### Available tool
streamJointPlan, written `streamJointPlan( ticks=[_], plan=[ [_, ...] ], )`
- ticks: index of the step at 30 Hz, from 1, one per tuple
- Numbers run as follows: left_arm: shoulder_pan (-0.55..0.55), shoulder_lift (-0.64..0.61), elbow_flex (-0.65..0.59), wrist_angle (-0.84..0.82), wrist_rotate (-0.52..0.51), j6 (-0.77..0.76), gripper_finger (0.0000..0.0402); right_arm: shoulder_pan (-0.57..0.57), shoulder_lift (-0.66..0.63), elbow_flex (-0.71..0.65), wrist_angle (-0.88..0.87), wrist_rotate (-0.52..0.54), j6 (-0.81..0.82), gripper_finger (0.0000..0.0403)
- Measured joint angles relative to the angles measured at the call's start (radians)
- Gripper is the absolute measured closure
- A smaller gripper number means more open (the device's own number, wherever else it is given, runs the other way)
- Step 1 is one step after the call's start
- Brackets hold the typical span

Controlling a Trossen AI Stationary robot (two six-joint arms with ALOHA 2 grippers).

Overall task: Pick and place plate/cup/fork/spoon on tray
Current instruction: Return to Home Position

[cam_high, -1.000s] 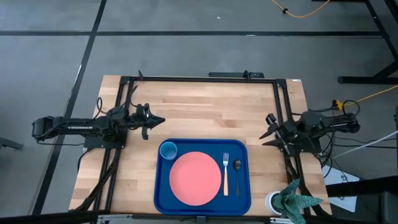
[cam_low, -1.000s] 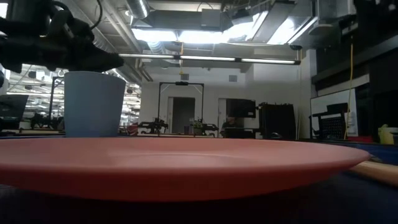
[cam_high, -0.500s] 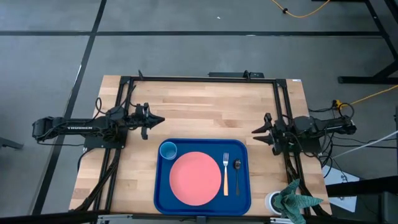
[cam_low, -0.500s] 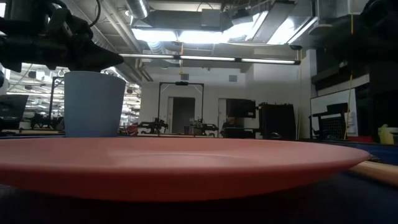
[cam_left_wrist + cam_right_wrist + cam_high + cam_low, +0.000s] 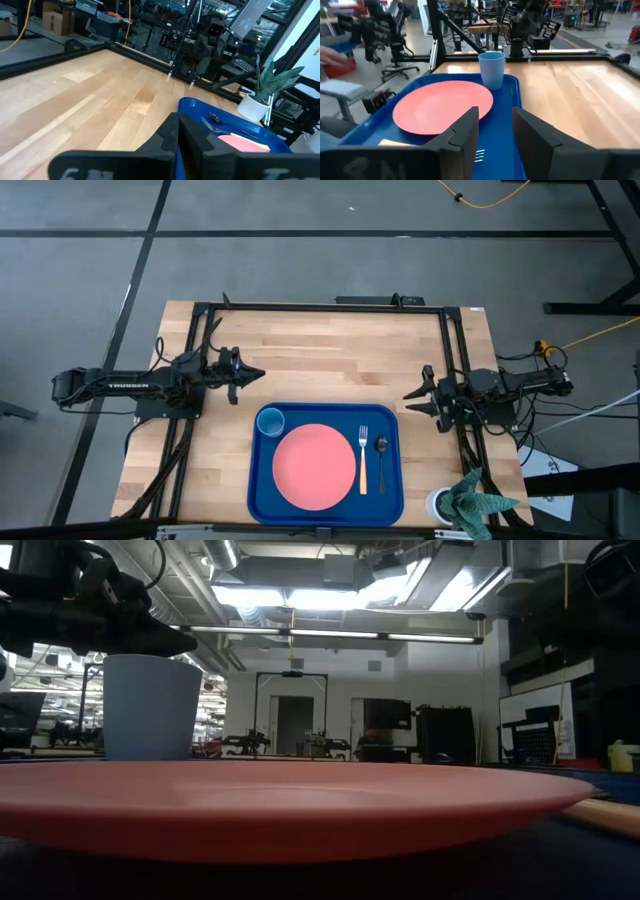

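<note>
Since the earlier frames, only the right gripper (image 5: 415,397) changes position: it swings from a pose angled inward and slightly toward the tray to one pointing inward across the table, just off the tray's (image 5: 390,502) far right corner. Left gripper (image 5: 258,372), tableware and tray hold their places.

Right gripper state: released, jaws apart, nothing between them. The right wrist view confirms daylight between the two fingers (image 5: 465,131). Left gripper state: clenched on nothing, its fingers pressed together in the left wrist view, hovering over the table just beyond the tray's far left corner.

Location of task items, all inside the tray:
- plate (image 5: 314,465): centre of the tray.
- cup (image 5: 270,421): upright in the far left corner, just beside the plate.
- fork (image 5: 363,458): right of the plate, long axis running from the far rim to the near rim, tines toward the far rim.
- spoon (image 5: 381,456): just right of the fork and parallel to it, near the right rim.

Governing relation: fork and spoon lie nearest the right gripper, on the near side of it and slightly inward; the cup lies nearest the left gripper. Judgement: all four items appear placed, so no further pick seems called for.
</note>
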Motion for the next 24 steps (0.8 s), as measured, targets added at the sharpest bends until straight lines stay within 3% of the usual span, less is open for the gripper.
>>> streamJointPlan(
  ticks=[24],
  plan=[
    [0.0, 0.0, 0.0, 0.001, -0.002, 0.0, 0.0401, -0.024, -0.002, -0.007, 0.039, -0.007, -0.018, 0.0279]
  ],
)
